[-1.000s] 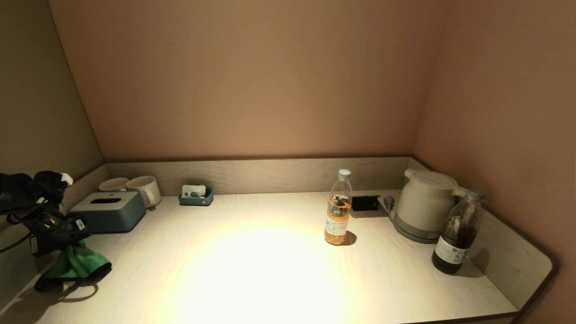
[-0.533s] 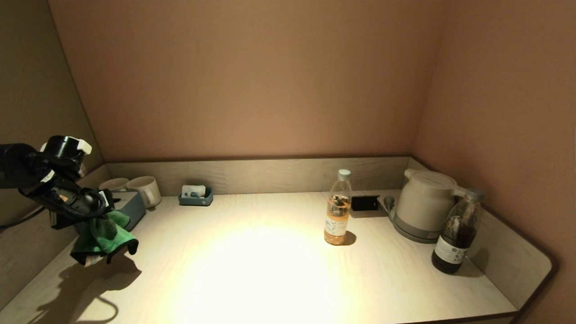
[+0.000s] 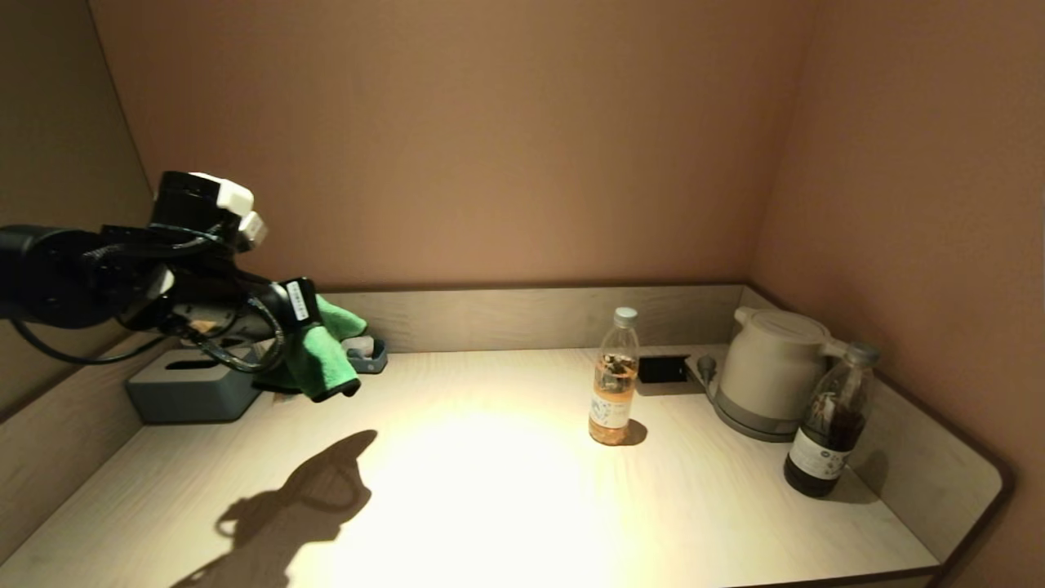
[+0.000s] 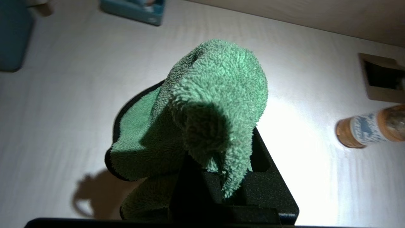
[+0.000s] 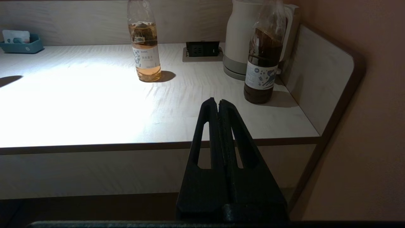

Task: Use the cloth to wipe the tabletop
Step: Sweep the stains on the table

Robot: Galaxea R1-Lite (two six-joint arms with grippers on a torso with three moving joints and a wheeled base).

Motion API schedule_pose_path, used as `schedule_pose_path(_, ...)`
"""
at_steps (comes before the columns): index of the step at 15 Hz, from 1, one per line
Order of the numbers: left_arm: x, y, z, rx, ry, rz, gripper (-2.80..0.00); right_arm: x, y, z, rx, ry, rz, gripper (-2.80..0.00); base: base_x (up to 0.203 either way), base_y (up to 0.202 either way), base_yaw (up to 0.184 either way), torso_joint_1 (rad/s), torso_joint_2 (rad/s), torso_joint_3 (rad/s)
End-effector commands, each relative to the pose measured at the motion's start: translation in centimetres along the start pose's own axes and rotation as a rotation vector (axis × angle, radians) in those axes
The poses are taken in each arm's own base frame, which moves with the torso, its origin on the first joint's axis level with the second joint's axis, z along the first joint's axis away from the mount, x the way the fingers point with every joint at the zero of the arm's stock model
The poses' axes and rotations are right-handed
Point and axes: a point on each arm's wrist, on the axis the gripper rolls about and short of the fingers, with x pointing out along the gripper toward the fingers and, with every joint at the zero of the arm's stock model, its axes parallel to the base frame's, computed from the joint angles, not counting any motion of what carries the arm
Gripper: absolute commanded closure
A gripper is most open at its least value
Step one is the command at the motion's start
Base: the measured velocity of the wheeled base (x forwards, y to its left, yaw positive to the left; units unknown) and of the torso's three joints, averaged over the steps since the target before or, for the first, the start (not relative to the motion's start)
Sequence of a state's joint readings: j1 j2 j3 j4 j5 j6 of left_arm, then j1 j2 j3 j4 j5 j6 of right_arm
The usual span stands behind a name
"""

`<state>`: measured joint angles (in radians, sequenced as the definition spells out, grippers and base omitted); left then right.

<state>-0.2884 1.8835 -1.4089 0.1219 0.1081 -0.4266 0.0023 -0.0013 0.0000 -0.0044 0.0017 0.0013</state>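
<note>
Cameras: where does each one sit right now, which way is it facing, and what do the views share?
Head view: high on the robot, looking down at the tabletop; left gripper holds the green cloth aloft.
Left wrist view: behind the fingers, facing down past the cloth onto the table.
Right wrist view: below the table's front edge, facing across it; right gripper shut.
Shared: the tea bottle.

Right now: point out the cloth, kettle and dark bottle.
cloth (image 3: 320,365), head view, hanging green fold.
kettle (image 3: 769,369), head view, middle of its body.
dark bottle (image 5: 262,60), right wrist view, just above its label.
</note>
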Motion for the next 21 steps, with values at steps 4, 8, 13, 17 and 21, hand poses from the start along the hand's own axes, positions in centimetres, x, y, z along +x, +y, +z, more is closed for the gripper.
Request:
schedule_pose_path(4,6.0,-5.4,-4.5,0.083,-0.002,-0.130,0.00,0.0,0.0,0.0,0.000,0.001,0.001,0.00,0.000,0.000,0.000,0.000,0.00,0.000)
schedule_pose_path(8,9.2,-7.2,-7.0,0.165,-0.010,-0.156,0.00,0.0,0.0,0.0,0.000,0.001,0.001,0.00,0.000,0.000,0.000,0.000,0.00,0.000)
schedule_pose_path(13,13.0,-9.3,-12.2,0.303,0.000,-0.114,0.00,0.0,0.0,0.0,0.000,0.001,0.001,0.00,0.000,0.000,0.000,0.000,0.00,0.000)
schedule_pose_path(17,14.7,-9.5,-15.3,0.346,0.041,-0.050,0.00,0.0,0.0,0.0,0.000,0.001,0.001,0.00,0.000,0.000,0.000,0.000,0.00,0.000)
schedule_pose_path(21,15.6,-9.2,-16.8,0.368,0.076,-0.021,0.00,0.0,0.0,0.0,0.000,0.001,0.001,0.00,0.000,0.000,0.000,0.000,0.00,0.000)
